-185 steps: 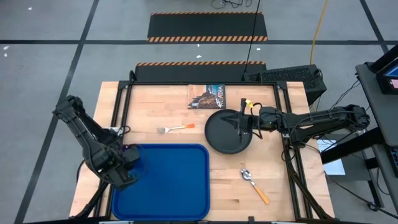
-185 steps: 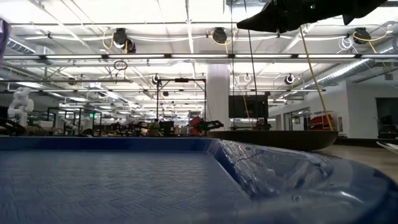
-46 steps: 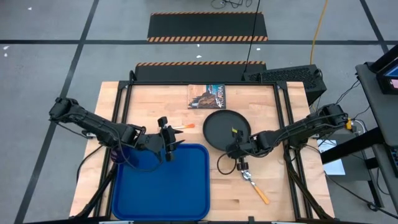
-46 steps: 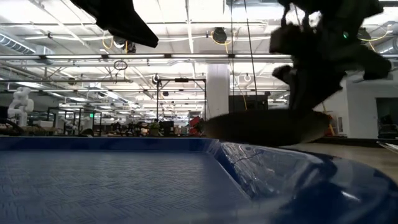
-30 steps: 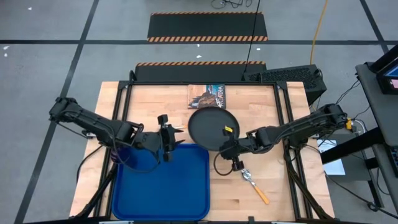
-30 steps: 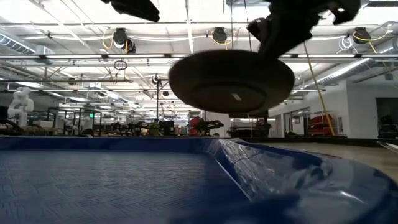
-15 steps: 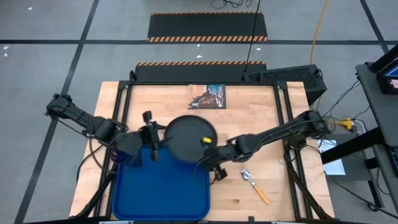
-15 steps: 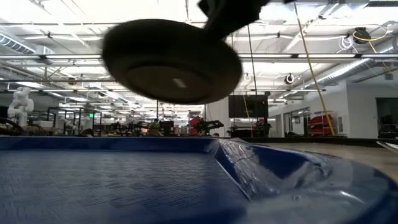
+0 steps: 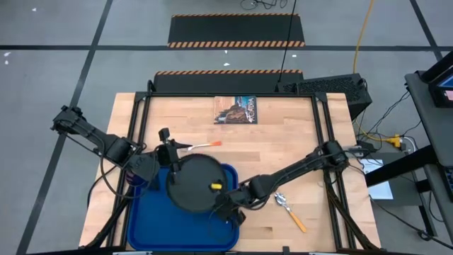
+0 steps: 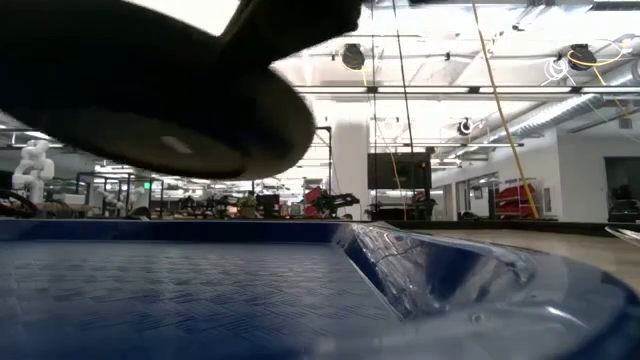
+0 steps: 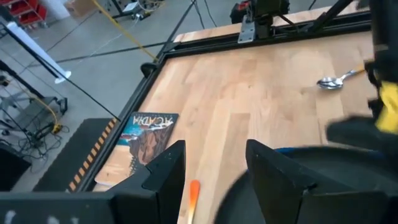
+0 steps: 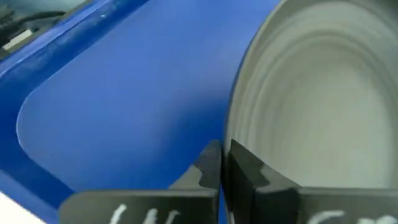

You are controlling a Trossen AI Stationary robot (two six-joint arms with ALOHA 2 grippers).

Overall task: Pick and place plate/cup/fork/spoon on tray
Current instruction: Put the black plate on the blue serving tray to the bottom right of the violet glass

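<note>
The black plate [image 9: 191,180] hangs above the blue tray [image 9: 152,227], with my right gripper [image 9: 219,201] shut on it. In the low view the plate [image 10: 150,100] shows from below, clear of the tray [image 10: 200,290]. The fork [image 9: 200,146] lies flat on the table just beyond the tray's far edge. My left gripper [image 9: 173,150] stands open by the fork's tines, and the orange handle [image 11: 193,196] shows between its fingers. The spoon [image 9: 289,207] lies flat on the table right of the tray. A dark purple cup [image 9: 139,177] shows partly under my left arm at the tray's far left. My right gripper pinches the plate's rim [image 12: 239,134] between its two fingers, on the plate's near right side [image 9: 214,196]. The fingers reach in from the table's right, slanting down. The plate is lifted clear above the tray, roughly level with a slight tilt.
A picture book [image 9: 236,110] lies at the table's far edge, also seen in the left wrist view [image 11: 146,134]. Black frame rails [image 9: 320,134] run along the table's sides. Bare wood lies between the tray and the book.
My right gripper has carried the plate from over the bare table toward the left and near edges, so it now hangs over the tray; in the low view it has come much closer. My left gripper has risen and moved a little toward the far edge, opening partway.
</note>
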